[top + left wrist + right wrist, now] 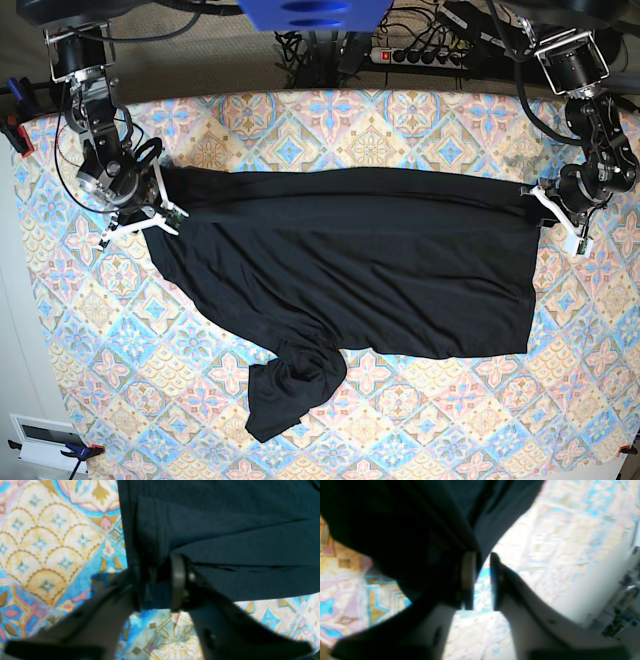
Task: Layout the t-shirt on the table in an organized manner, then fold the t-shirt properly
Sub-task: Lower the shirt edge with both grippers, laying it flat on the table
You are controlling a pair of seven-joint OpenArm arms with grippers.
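Observation:
The black t-shirt [350, 260] lies spread across the patterned table [450, 420], with one sleeve bunched in a heap [290, 390] toward the front. My left gripper [548, 205] sits at the shirt's right edge. In the left wrist view its jaws [153, 580] stand apart, with a corner of the t-shirt [225, 530] lying loosely between them. My right gripper [165, 208] is at the shirt's left edge. In the right wrist view it [482, 565] is open, with bare table showing in the gap. The t-shirt [407, 530] drapes over one finger [468, 577].
A power strip [430, 55] and cables lie behind the table's far edge. A white box [45, 440] sits off the front left corner. Clamps [15, 130] grip the table's left edge. The table's edge [582, 590] shows close beside the right gripper.

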